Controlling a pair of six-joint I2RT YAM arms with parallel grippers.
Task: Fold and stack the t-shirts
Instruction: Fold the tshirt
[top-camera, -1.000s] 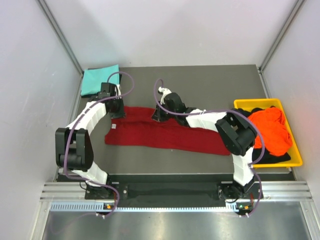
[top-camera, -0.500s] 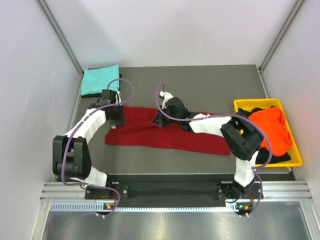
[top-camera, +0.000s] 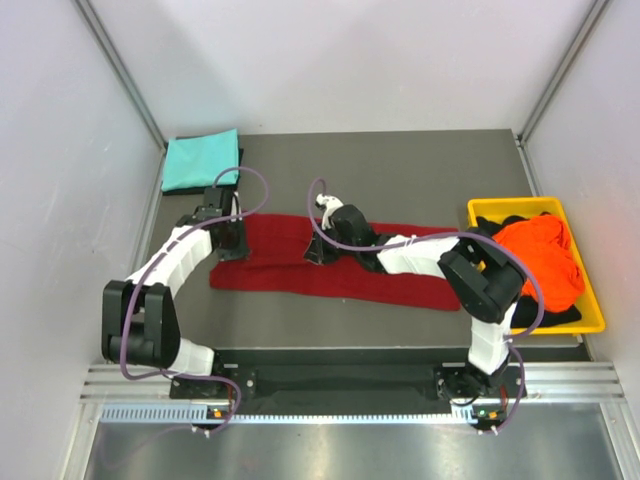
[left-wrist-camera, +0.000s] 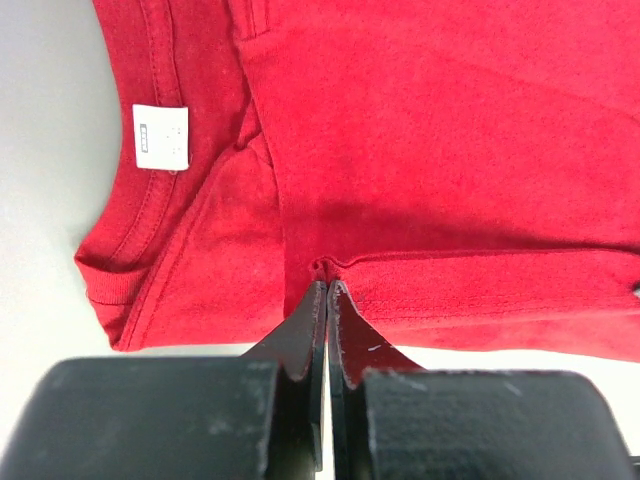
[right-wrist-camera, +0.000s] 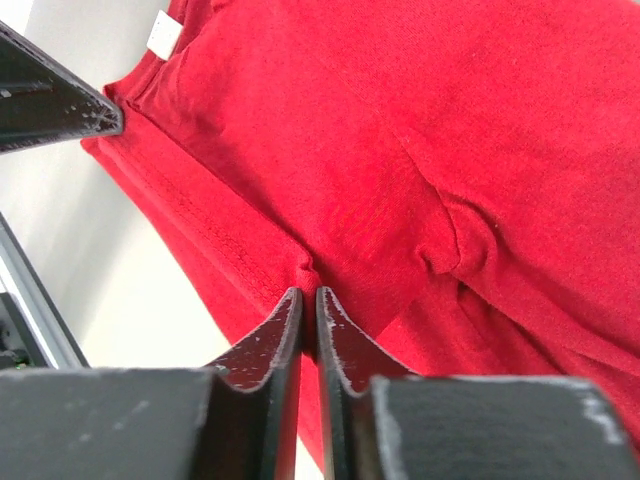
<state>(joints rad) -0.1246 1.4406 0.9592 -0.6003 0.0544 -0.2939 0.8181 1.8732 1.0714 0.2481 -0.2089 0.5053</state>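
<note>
The dark red t-shirt (top-camera: 380, 275) lies as a long band across the middle of the table. My left gripper (top-camera: 232, 246) is shut on a small pinch of its hem (left-wrist-camera: 328, 266) near the collar end, where a white label (left-wrist-camera: 161, 136) shows. My right gripper (top-camera: 318, 252) is further right on the same shirt (right-wrist-camera: 450, 120). Its jaws (right-wrist-camera: 308, 292) stand almost together with a ridge of red cloth between them. A folded teal t-shirt (top-camera: 200, 160) rests at the back left corner. The orange t-shirt (top-camera: 540, 258) lies on a black one (top-camera: 548, 316) in the bin.
A yellow plastic bin (top-camera: 483, 208) stands at the right edge of the table. Grey walls and metal posts close in the left, right and back sides. The left gripper's fingertip (right-wrist-camera: 60, 105) shows in the right wrist view, close beside the shirt's corner.
Both grippers have moved toward the near edge of the table, drawing the pinched red cloth with them. The right jaws have eased apart very slightly.
</note>
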